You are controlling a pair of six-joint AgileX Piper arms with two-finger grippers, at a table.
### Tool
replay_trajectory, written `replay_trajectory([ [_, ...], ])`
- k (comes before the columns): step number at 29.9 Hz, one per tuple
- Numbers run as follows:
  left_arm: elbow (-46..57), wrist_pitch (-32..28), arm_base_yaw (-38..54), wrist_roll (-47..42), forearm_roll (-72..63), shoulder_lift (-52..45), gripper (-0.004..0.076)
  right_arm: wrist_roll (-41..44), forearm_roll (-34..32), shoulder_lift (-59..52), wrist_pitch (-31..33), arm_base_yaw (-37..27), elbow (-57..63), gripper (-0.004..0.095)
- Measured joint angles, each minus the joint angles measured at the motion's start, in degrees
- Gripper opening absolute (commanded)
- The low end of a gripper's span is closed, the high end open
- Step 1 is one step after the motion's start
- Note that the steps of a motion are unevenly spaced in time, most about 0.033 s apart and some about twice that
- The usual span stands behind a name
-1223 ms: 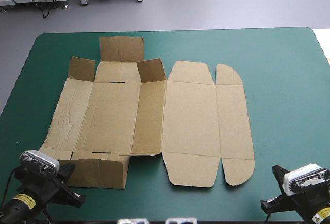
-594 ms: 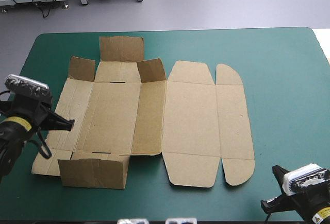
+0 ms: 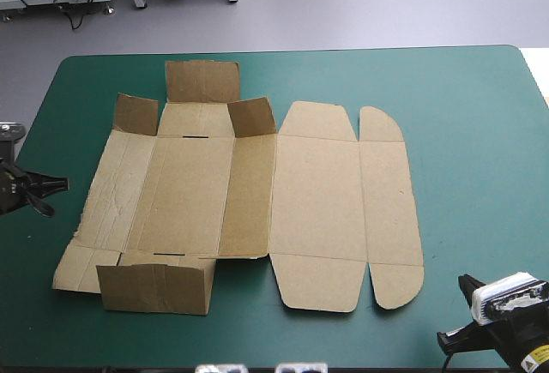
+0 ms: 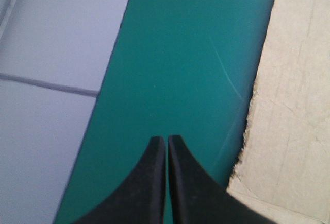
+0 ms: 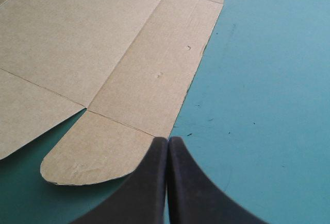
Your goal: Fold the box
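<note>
The brown box (image 3: pixel 257 193) lies as a cut sheet on the teal-green cover, its lid panels flat on the right. Short flaps stand raised at its far left end (image 3: pixel 202 81) and a wall stands up at its near left end (image 3: pixel 154 287). My left gripper (image 3: pixel 53 186) is shut and empty at the table's left edge, just off the sheet's ragged left side (image 4: pixel 289 110). In its own view the fingers (image 4: pixel 166 140) meet over bare cover. My right gripper (image 3: pixel 448 339) is shut and empty at the near right corner, its tip (image 5: pixel 167 141) just short of the lid's rounded tuck flap (image 5: pixel 98 154).
The table's left edge (image 4: pixel 111 74) runs close beside my left gripper, with grey floor beyond it. Bare teal-green cover (image 3: pixel 480 150) stretches right of the lid panels and along the far side.
My left arm has swung from the near left corner, past the sheet's left side, out to the table's left edge. The right arm has barely shifted. The box has not moved.
</note>
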Motion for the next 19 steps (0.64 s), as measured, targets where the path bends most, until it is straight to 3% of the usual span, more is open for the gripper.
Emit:
replay_trajectory([
  [4,0.00,0.46,12.49,7.94,-17.36,2.89,0.0014,0.00,-0.13,0.00,0.00,0.00,0.00,-0.0016],
  [8,-0.12,2.59,19.27,15.92,-30.60,7.65,0.0014,0.00,-0.18,0.00,0.00,0.00,0.00,-0.0017],
  [14,-0.25,9.23,22.65,23.90,-39.33,16.89,0.0011,0.00,-0.18,0.00,0.00,0.00,0.00,-0.0017],
  [19,-0.25,10.64,22.88,27.21,-40.04,21.40,0.0011,0.00,-0.20,0.00,0.00,0.00,0.00,-0.0017],
])
